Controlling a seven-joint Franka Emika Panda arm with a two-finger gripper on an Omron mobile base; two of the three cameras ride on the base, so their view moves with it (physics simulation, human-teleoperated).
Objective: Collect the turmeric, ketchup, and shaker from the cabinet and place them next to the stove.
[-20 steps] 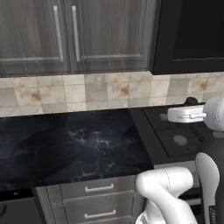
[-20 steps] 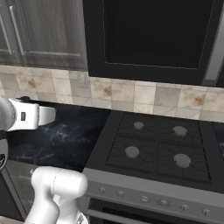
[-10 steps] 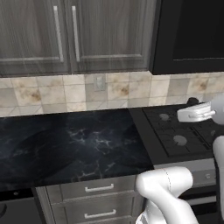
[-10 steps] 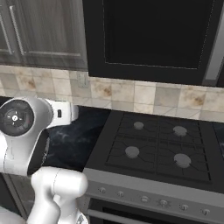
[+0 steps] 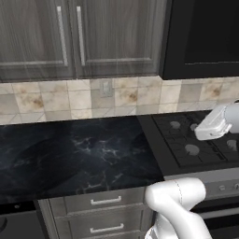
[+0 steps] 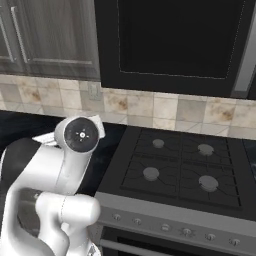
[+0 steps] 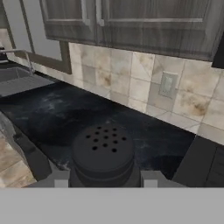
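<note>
One slim dark grey-black shaker (image 7: 103, 153) is pinched in the end effector (image 7: 104, 180); next, lower it onto the black marble table (image 7: 78, 118) beside the black gas stove (image 6: 180, 167).

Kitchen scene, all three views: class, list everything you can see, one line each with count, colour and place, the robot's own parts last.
shaker: one, dark grey-black, holed top, between the fingertips
cabinet: grey woodgrain doors shut, silver bar handles, above the tiles
counter: one, black marbled, left of the stove
stove: one, black, four grey burner caps
microwave: one, black, above the stove
wall socket: one, pale, on beige tiles
gripper: one, pale fingertips, shut on the shaker
</note>
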